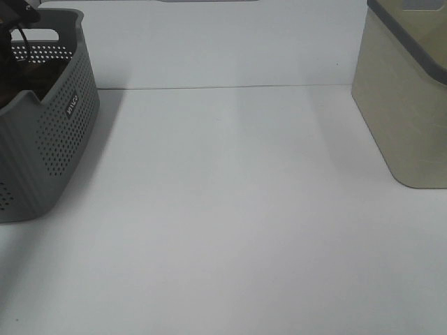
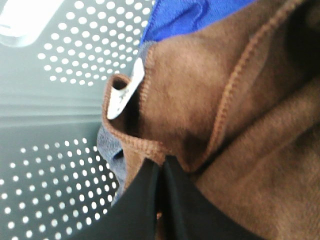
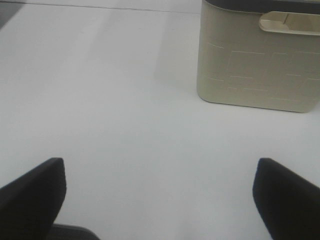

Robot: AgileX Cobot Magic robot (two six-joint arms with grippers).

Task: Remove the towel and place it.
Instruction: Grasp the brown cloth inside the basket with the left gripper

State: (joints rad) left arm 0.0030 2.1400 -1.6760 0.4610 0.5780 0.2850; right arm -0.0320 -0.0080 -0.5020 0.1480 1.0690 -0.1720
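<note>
Left wrist view looks inside the grey perforated plastic basket (image 2: 55, 115), where the large dark brown plush towel (image 2: 200, 100) lies crumpled beside a blue cloth (image 2: 185, 15). The left gripper (image 2: 163, 165) reaches down into this basket, its black fingers pressed together on a fold of the stitched hem, near the small white label (image 2: 125, 90). The pinch looks thin, so I would lift straight up and slowly, watching that the blue cloth does not follow. The right gripper (image 3: 159, 165) hovers well apart from the basket, fingers wide apart and holding nothing, over the white table (image 3: 125, 75).
</note>
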